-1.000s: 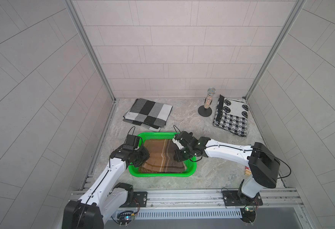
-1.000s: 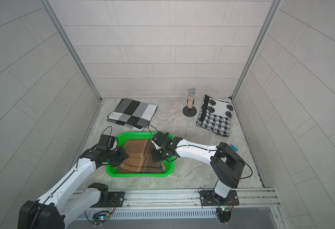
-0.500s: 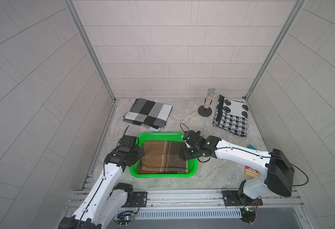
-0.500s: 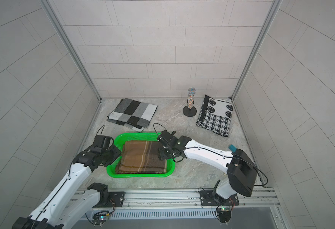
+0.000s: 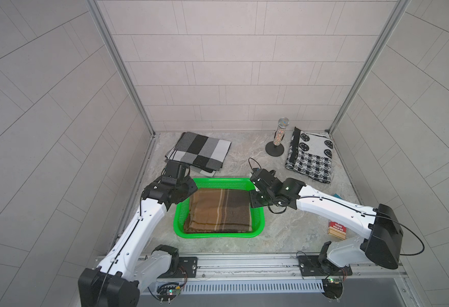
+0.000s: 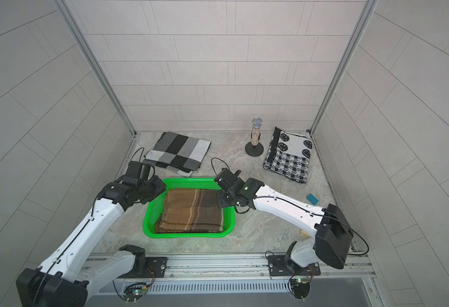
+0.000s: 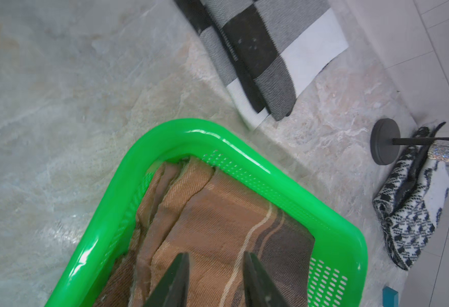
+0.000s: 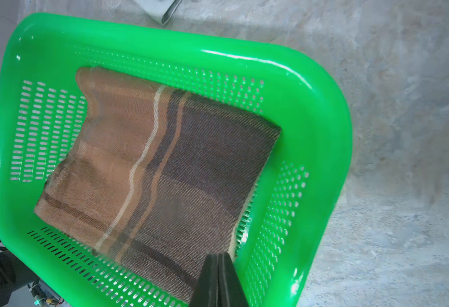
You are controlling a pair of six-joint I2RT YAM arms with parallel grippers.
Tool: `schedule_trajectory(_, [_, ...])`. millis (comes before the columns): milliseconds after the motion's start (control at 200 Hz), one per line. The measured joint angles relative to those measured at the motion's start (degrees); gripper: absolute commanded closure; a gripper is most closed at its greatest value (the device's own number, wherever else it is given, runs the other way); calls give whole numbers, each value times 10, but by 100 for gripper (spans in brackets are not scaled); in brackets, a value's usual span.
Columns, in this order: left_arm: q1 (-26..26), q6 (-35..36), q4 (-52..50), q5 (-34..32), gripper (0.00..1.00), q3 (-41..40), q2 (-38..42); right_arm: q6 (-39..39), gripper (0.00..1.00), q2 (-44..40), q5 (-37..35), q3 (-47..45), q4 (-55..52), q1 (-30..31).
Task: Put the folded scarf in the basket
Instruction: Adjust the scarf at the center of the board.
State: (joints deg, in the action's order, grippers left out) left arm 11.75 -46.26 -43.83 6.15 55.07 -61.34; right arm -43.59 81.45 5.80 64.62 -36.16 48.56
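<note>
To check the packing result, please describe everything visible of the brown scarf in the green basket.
The brown plaid scarf is woven cloth: tan and dark brown blocks with cream stripes. Folded into a layered rectangle, it lies inside the green basket, covering most of its floor, edges near the perforated walls. The jaws of the left gripper are apart above it, those of the right gripper shut; neither holds it.

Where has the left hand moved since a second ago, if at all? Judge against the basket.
Yes. Against the basket, which stayed put, the left hand shifted from the left rim's middle toward the far-left corner.
</note>
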Motion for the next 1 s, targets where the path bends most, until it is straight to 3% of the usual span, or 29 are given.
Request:
schedule_trajectory(435, [-102,106,21,12,59,251,-323,40,71,47,47,101,8,-116])
schedule_trajectory(765, [-133,161,-21,13,60,524,-601,72,62,96,83,137,7,-126])
schedule_trajectory(1001, [-140,196,-82,13,62,680,-753,78,44,94,99,129,12,-126])
